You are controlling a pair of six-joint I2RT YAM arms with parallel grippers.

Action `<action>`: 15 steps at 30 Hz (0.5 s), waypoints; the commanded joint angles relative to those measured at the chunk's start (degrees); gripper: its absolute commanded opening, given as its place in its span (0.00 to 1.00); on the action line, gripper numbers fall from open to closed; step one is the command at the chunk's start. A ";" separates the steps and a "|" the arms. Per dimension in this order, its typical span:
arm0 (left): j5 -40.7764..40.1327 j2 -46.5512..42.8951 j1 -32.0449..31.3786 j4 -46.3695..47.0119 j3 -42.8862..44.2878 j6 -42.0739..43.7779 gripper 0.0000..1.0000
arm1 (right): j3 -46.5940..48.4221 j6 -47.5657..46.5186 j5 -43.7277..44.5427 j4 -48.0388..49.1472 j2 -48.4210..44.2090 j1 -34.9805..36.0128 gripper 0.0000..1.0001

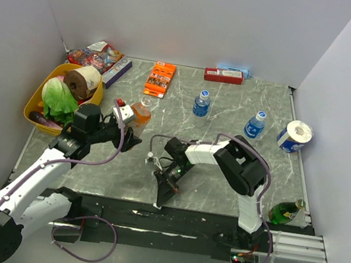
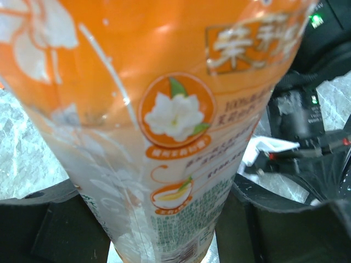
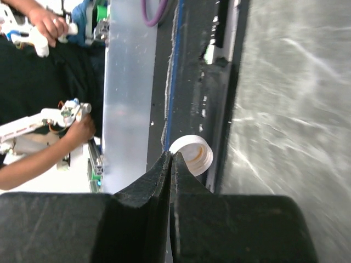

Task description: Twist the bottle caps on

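My left gripper [image 1: 128,132] has hold of the taller bottle with orange liquid [image 1: 141,114], holding it upright at the table's left middle; its mouth is open. In the left wrist view the bottle [image 2: 175,126] fills the frame between the fingers of the left gripper [image 2: 164,233]. My right gripper [image 1: 159,199] reaches down to the table's front edge. In the right wrist view the right gripper [image 3: 171,157] is shut, its tips pinching the rim of the whitish cap [image 3: 194,154]. Two short blue-labelled bottles [image 1: 201,103] [image 1: 255,125] stand at the back with blue caps on top.
A yellow basket [image 1: 32,105] with lettuce and a tape roll sits at the left. An orange box [image 1: 160,79], a red box [image 1: 224,76] and snack packets [image 1: 97,56] lie at the back. A paper roll [image 1: 294,135] and a green bottle [image 1: 285,211] are on the right.
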 commanded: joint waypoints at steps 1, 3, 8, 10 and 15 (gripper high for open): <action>1.39 0.04 0.30 3.00 -0.38 -1.01 0.58 | 0.73 -1.42 0.29 -0.85 1.28 0.72 0.05; 1.48 -0.13 0.30 2.82 -0.30 -0.92 0.58 | 1.61 -1.07 1.44 -0.94 2.42 0.64 0.05; 1.48 -0.57 0.30 1.59 -0.38 -0.49 0.58 | 2.57 1.47 6.26 1.43 3.13 0.63 0.06; 1.57 -0.66 0.30 1.59 -0.56 -0.22 0.58 | 3.01 2.27 7.15 1.79 3.56 0.46 0.06; 1.65 -0.57 0.30 2.12 -0.91 -0.48 0.58 | 5.30 2.45 9.43 1.26 4.27 -1.38 0.06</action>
